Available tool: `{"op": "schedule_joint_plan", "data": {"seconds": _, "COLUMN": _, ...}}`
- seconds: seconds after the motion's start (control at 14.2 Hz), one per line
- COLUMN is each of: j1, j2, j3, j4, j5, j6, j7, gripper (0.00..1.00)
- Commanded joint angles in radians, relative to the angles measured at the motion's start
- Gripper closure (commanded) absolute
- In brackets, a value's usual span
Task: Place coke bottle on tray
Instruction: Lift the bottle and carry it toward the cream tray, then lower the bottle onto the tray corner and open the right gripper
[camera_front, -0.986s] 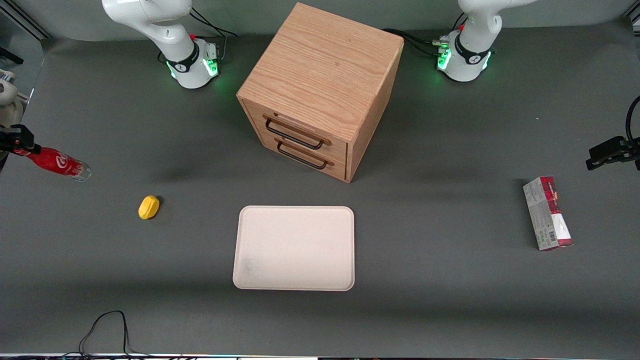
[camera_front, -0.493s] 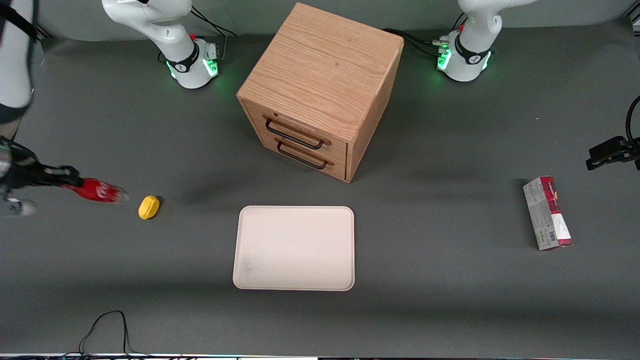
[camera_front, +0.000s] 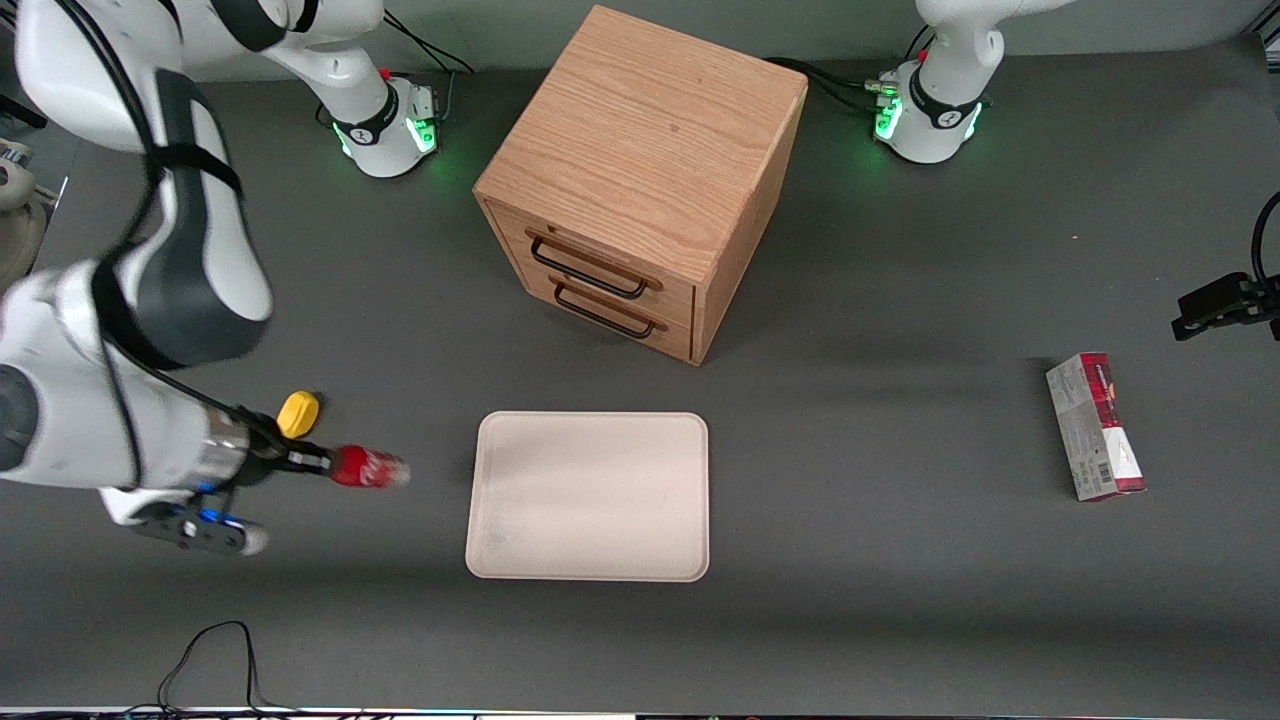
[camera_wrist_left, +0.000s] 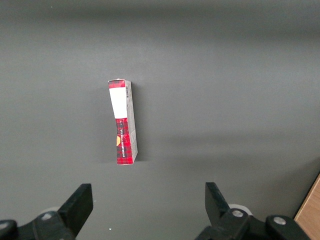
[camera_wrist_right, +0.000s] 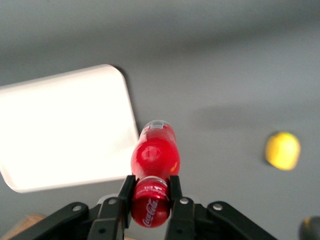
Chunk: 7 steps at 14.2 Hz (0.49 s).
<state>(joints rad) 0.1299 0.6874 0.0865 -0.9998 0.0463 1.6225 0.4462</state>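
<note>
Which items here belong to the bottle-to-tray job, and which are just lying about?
Job items:
- coke bottle, held in the gripper, off the table beside the tray
- tray, nothing on it

Lying about:
- yellow lemon-shaped object
- wooden drawer cabinet
- red and grey box, toward the parked arm's end

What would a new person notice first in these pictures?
The gripper is shut on the red coke bottle, carried above the table between the yellow lemon-shaped object and the empty cream tray. Farther from the front camera than the tray stands a wooden drawer cabinet.
</note>
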Motion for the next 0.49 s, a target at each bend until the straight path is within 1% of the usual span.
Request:
{"op": "schedule_joint_plan", "data": {"seconds": 0.0, "j1": 0.063, "j2": 0.104, "j3": 0.001, "j4": 0.105, "j5": -0.002, "j6": 0.066, "j7": 0.113, "gripper": 1.00}}
{"op": "schedule_joint_plan", "data": {"seconds": 0.14, "j1": 0.103, "j2": 0.141, "j3": 0.002, "j4": 0.104, "j5": -0.055, "j6": 0.131, "j7": 0.187, "gripper": 1.00}}
{"op": "schedule_joint_plan", "data": {"seconds": 0.42, "j1": 0.149, "j2": 0.205, "j3": 0.001, "j4": 0.104, "j5": -0.095, "j6": 0.218, "j7": 0.250, "gripper": 1.00}}
